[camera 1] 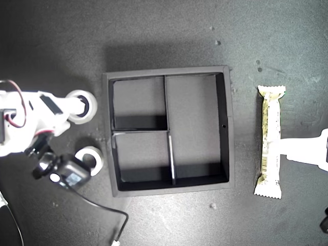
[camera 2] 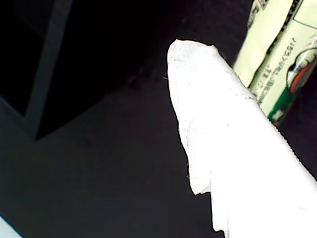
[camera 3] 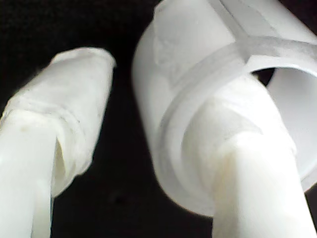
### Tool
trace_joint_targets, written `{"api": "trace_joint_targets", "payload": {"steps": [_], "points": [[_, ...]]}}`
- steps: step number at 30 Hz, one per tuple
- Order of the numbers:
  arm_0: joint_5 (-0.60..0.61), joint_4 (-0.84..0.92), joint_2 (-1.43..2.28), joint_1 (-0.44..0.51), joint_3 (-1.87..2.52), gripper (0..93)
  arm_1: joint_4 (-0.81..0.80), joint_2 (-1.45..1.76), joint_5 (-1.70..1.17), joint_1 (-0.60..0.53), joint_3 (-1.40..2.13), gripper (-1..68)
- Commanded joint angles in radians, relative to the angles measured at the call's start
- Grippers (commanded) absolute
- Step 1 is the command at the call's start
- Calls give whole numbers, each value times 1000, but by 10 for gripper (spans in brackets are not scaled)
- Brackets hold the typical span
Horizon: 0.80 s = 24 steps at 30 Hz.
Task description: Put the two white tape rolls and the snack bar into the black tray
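Observation:
The wider white tape roll (camera 1: 82, 106) lies at the exterior view's left, beside the black tray (camera 1: 227, 128). My second gripper (camera 1: 83, 107) is open around its wall: one finger (camera 3: 237, 163) reaches into the roll (camera 3: 198, 64), the other (camera 3: 74, 94) stays outside with a gap. The smaller tape roll (camera 1: 92, 158) lies just below it in that view, partly hidden by the arm's camera. The snack bar (camera 1: 270, 138) lies lengthwise at the exterior view's right. My first gripper (camera 1: 282, 148) touches its edge; only one finger (camera 2: 208, 114) shows beside the bar (camera 2: 277, 59).
The tray's compartments hold nothing. A black camera module (camera 1: 66, 175) and its cable (camera 1: 102, 209) sit at the exterior view's lower left. Small specks dot the dark tabletop (camera 1: 169, 31).

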Motion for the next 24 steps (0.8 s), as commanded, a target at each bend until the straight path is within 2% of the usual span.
{"api": "trace_joint_targets", "payload": {"steps": [1,6,10,13,18,24], "points": [[-21,-11,-21,-37,-44,13,101,-127,-86,0,-164,245],[-8,44,40,-80,-41,0,365,-397,-183,2,-396,247],[17,158,110,-91,-95,0,405,-503,-213,-2,-417,249],[34,256,181,-94,-156,0,347,-538,-204,-12,-360,246],[67,410,236,-106,-321,0,144,-543,-176,-26,-213,226],[95,517,121,-69,-641,0,-6,-626,-129,-64,-172,202]]}}
